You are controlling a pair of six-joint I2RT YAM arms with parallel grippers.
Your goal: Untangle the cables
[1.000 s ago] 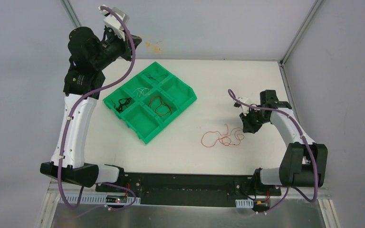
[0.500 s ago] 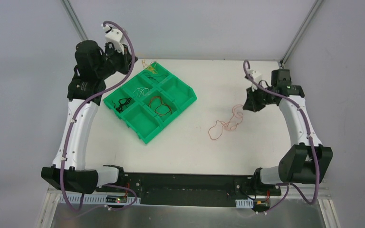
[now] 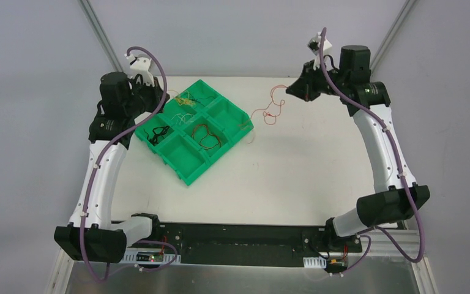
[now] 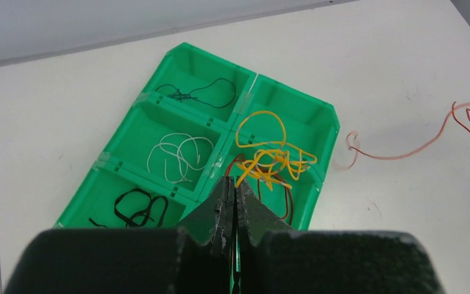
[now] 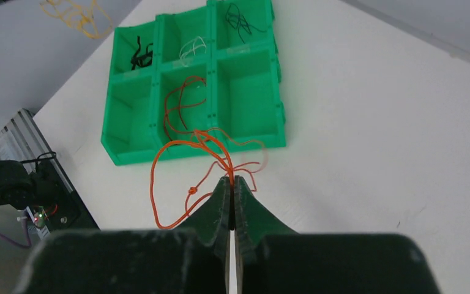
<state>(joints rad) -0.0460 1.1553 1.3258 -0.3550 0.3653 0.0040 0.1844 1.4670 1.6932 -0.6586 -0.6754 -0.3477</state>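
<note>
My left gripper [image 3: 164,101] is shut on a tangled yellow cable [image 3: 185,98] and holds it above the back of the green six-compartment tray [image 3: 186,179]. In the left wrist view the fingertips [image 4: 235,184] pinch the yellow cable [image 4: 269,160] over the tray [image 4: 183,48]. My right gripper [image 3: 291,90] is shut on a red-orange cable [image 3: 270,110] that hangs in the air, its pale tail reaching the tray's right corner. In the right wrist view the gripper [image 5: 232,181] pinches this cable [image 5: 159,184], which has a small knot in it.
The tray's compartments hold a thick black cable [image 3: 158,131], a white cable [image 3: 183,116], a thin dark cable [image 4: 199,93] and a red-brown cable [image 3: 208,136]. Two compartments hold nothing [image 5: 248,92]. The enclosure's walls stand close behind both grippers.
My right gripper has lifted the red-orange cable off the table and carried it back and left toward the tray. My left gripper has come down toward the tray with the yellow cable.
</note>
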